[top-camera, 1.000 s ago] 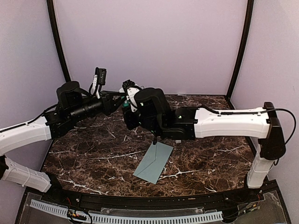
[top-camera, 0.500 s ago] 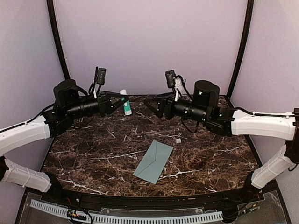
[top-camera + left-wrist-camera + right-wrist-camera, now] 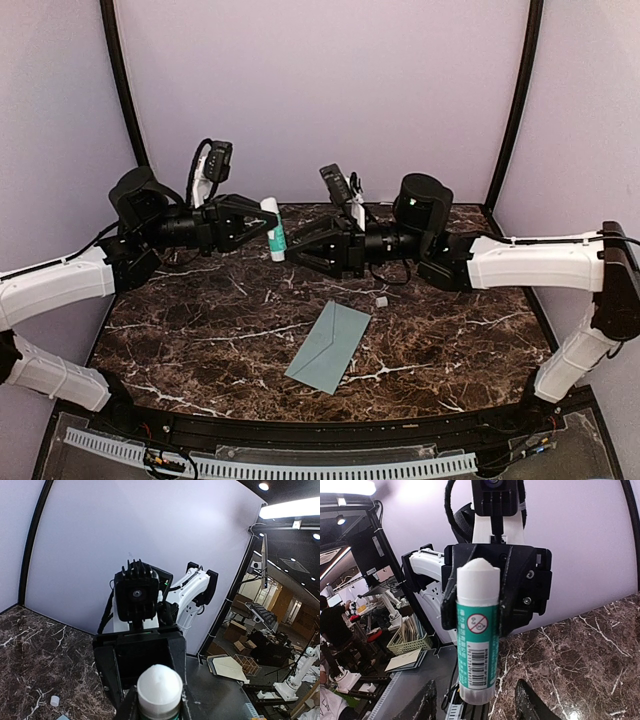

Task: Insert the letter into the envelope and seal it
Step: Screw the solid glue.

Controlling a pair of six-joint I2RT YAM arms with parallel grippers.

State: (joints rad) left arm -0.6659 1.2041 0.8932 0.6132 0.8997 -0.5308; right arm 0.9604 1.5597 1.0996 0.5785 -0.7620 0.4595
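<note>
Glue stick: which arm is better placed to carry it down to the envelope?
Likely left: the left gripper grips the glue stick, while the right gripper is open and empty.

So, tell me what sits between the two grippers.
A glue stick, uncapped, clamped in the left gripper. The right gripper faces it, open. The top view shows this best.

Dark brown marble table [image 3: 200,340], white veining. Teal envelope [image 3: 329,347] lies flat near centre, skewed diagonally. Small white cap [image 3: 381,300] sits near its far corner, not touching.
</note>
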